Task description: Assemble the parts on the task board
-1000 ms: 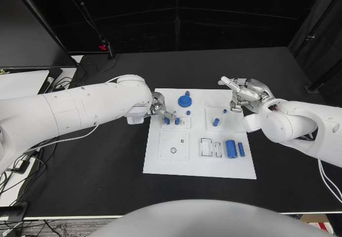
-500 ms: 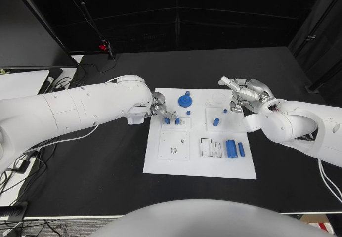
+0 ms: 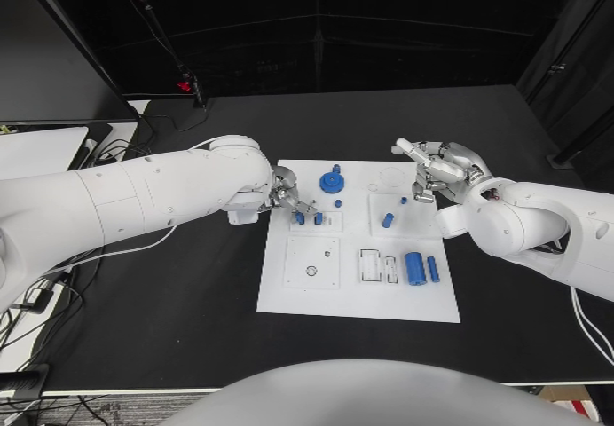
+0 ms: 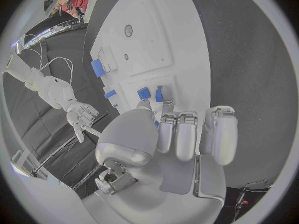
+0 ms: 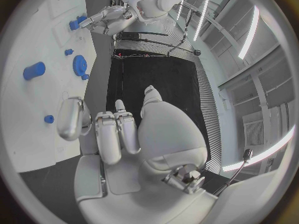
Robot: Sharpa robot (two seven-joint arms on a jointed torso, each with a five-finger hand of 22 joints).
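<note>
A: While the left hand (image 3: 284, 197) is working at the board's (image 3: 335, 297) upper-left square, what step are we logging?

B: Seating a small peg, by my reading. Its fingertips are touching a blue peg (image 3: 300, 216) standing in that square, with a second peg (image 3: 318, 216) just beside it. The fingers are curling narrow around the first; in the left wrist view the two pegs (image 4: 144, 92) are sitting right at the fingertips (image 4: 167, 115). Whether it is actually pinching the peg or only pressing on it, I cannot tell.

A: And the right hand (image 3: 439, 171)?

B: It is hovering over the board's upper-right corner, fingers loosely curled and holding nothing that I can see. It is not touching anything. A short peg (image 3: 388, 219) is lying below it on the board, near but apart.

A: What else is waiting?

B: The gear (image 3: 333, 183) is sitting at the top middle. A big cylinder (image 3: 413, 266) and a thin one (image 3: 433, 269) are lying side by side at lower right, well apart from both hands.

A: Next move?

B: Probably pressing the peg straight down, keeping it upright, without knocking its neighbour.
</note>
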